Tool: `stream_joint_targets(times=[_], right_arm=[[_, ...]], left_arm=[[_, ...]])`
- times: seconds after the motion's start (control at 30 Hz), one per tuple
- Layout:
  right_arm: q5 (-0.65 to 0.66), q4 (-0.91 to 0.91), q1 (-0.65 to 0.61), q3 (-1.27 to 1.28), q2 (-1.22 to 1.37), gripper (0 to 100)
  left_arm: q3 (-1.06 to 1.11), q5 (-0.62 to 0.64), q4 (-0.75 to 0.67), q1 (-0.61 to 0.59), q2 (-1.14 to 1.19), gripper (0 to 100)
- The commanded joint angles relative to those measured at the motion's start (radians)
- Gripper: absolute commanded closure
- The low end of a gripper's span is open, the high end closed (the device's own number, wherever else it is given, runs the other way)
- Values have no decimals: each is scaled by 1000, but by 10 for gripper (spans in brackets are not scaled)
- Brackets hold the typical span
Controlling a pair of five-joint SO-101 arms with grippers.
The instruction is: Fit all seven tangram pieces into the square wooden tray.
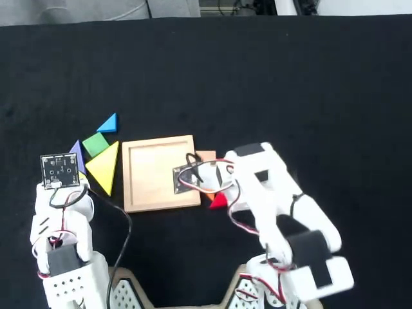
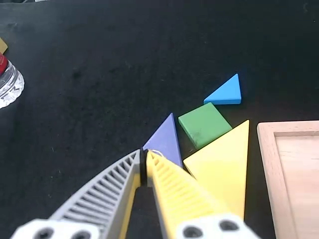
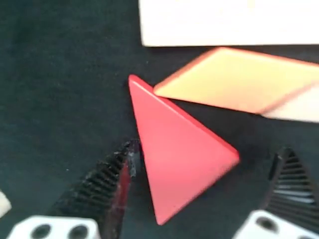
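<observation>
Tray [image 1: 158, 139] holds 0 of 7 pieces. Right gripper [image 3: 208, 148] spread around red triangle [image 3: 174, 154]; left gripper [image 2: 144, 154] pressed together.

Open table [image 1: 290, 77] beyond tray [image 1: 158, 139]; yellow triangle [image 1: 105, 168], red triangle [image 1: 219, 201] alongside

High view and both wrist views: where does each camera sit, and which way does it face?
High view: fixed above, looking down on the black table, the tray, the left arm and the right arm.
Left wrist view: on the left wrist, looking past the shut left end effector at the purple triangle, green square and yellow triangle.
Right wrist view: on the right wrist, looking down past the open right end effector at the red triangle.
Shared: high and left wrist views both show the tray and yellow triangle.
</observation>
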Motion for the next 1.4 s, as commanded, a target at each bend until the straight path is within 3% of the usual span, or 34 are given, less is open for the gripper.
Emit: stream_joint_targets(times=[0.0,0.53,1.37], right_arm=[[8,20,5,-65,58,588],[11,95,64,-153,133,588],[9,91,21,-151,140,590]], left_arm=[[19,6,-18,-7,-6,970],[19,6,-18,-7,-6,970],[19,6,-18,-7,-6,970]])
